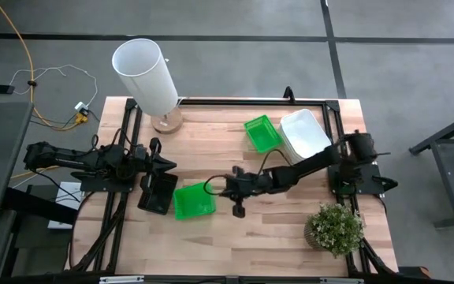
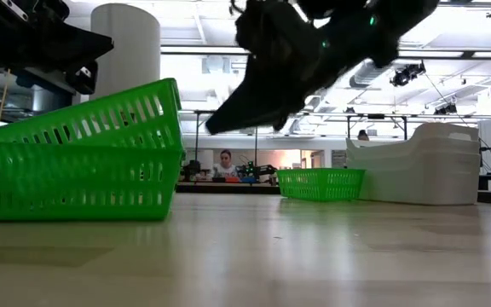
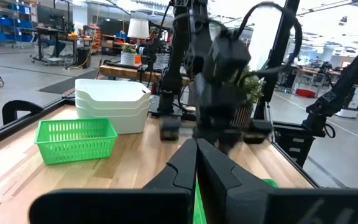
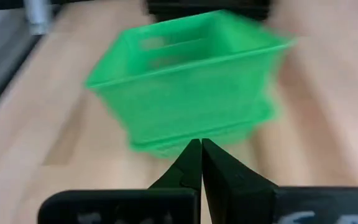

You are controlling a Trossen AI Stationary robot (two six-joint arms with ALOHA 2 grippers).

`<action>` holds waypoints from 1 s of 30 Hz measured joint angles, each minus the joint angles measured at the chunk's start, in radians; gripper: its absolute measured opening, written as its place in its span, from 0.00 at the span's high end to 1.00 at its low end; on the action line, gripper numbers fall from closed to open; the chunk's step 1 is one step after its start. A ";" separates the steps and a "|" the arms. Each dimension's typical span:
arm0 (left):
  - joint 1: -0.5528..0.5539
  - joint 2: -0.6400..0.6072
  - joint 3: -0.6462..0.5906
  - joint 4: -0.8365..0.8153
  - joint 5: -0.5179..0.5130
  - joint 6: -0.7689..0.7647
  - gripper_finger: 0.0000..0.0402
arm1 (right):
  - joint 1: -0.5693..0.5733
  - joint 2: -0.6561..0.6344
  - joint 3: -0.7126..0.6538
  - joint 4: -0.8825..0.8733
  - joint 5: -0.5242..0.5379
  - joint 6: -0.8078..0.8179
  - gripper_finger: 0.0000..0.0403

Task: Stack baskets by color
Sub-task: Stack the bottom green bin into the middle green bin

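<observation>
Two green baskets [image 1: 194, 200] sit nested near the table's middle, the upper one tilted in the lower [image 2: 83, 158]. My right gripper [image 1: 223, 196] is shut and slants down just to the right of this stack [image 4: 185, 93]. In the low view a small gap shows between its tip [image 2: 210, 130] and the baskets. Another green basket [image 1: 262, 132] rests on the table at the far right, beside a stack of white baskets [image 1: 306, 134]. A black basket [image 1: 158, 193] lies left of the green stack. My left gripper [image 1: 167, 164] waits shut and level above it, holding nothing.
A tall white cylinder [image 1: 146, 75] stands at the far left on a round wooden base. A potted green plant [image 1: 334, 229] sits at the near right corner. Bare wood lies along the near edge [image 1: 243, 244]. A person [image 2: 225, 162] sits in the room beyond the table.
</observation>
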 joint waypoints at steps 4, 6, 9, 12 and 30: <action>0.000 0.000 0.000 0.000 0.000 0.000 1.00 | 0.010 -0.074 0.000 -0.035 0.082 -0.018 1.00; 0.000 0.000 0.000 0.000 0.000 0.000 1.00 | 0.017 -0.079 0.000 0.017 0.078 -0.017 1.00; 0.000 0.000 0.000 0.000 0.000 0.000 1.00 | 0.023 -0.078 0.000 0.075 0.066 0.033 1.00; 0.000 0.000 0.000 0.005 0.000 0.000 1.00 | 0.033 -0.078 0.000 0.109 0.032 0.107 1.00; 0.000 0.000 0.000 0.028 -0.071 -0.008 1.00 | 0.072 0.166 0.001 0.568 0.201 -0.054 1.00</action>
